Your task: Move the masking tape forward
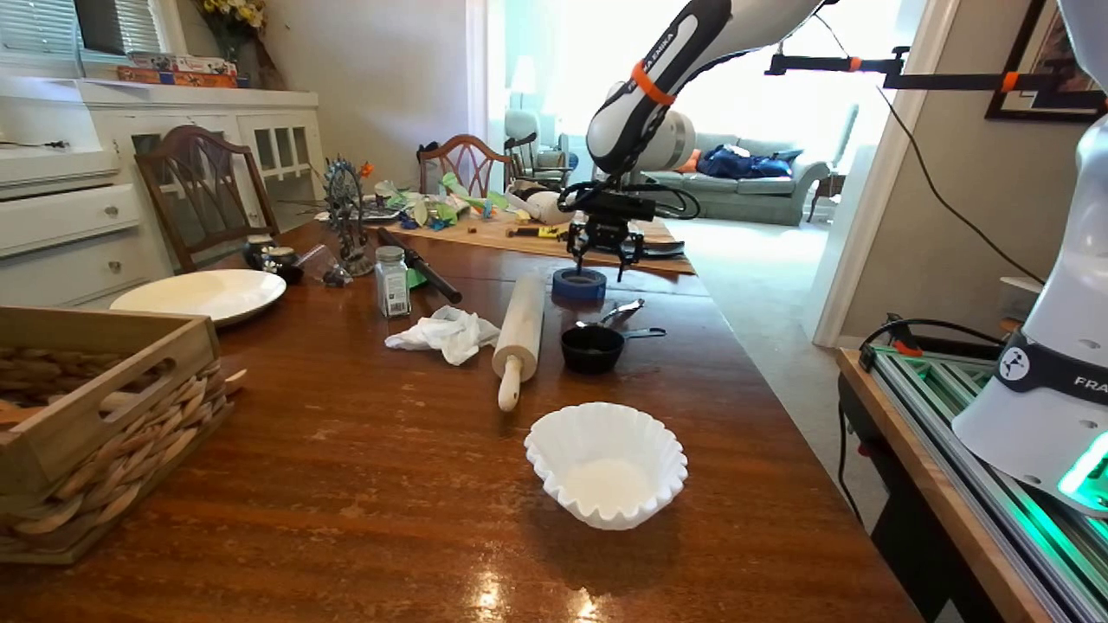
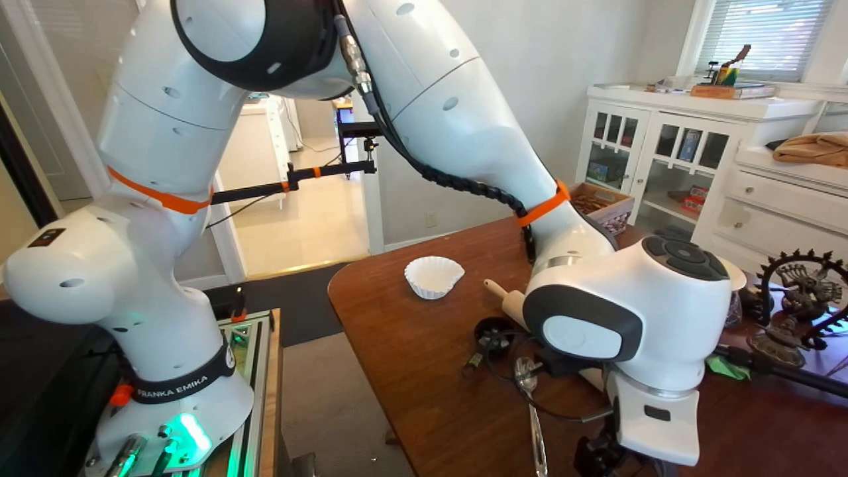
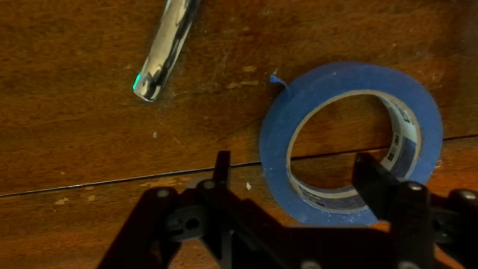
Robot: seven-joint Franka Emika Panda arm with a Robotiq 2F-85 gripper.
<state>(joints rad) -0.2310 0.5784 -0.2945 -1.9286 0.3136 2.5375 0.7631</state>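
Masking tape [image 3: 276, 134] is lying flat; over its wall I'm poising the end effector [image 3: 293, 160], jaws spread, presumably for pinching it.

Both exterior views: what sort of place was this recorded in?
Most likely a home, perhaps its dining room: both show a large wooden table and a glass-fronted white cabinet, and in an exterior view a sofa stands in the space beyond.

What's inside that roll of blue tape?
Inside the blue tape roll, the wrist view shows wooden tabletop crossed by a dark seam, and print on the inner core. A gripper finger covers the opening's lower right, hiding what lies behind it.
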